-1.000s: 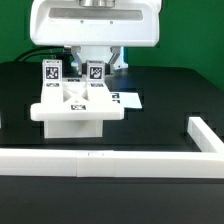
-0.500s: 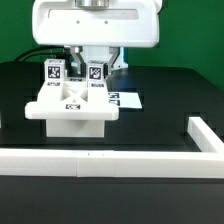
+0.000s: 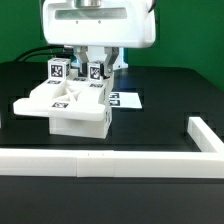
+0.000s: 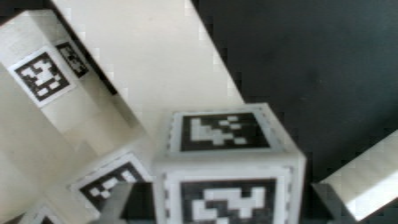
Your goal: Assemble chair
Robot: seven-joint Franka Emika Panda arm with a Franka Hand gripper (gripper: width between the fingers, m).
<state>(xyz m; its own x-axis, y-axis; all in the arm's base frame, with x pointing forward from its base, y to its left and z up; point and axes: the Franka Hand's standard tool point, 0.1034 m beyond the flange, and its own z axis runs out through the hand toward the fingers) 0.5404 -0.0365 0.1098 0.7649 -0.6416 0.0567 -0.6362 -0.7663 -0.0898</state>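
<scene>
Exterior view: jaws (image 3: 80, 66) clamped on the chair (image 3: 70, 105) (tagged uprights), seat below them over the bench (image 3: 165, 95). Wrist view alone shows tag patterns close; no readable writing.

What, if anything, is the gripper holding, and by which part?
The gripper is shut on the chair, holding it by one of the two tagged posts that stand up from its top.
</scene>
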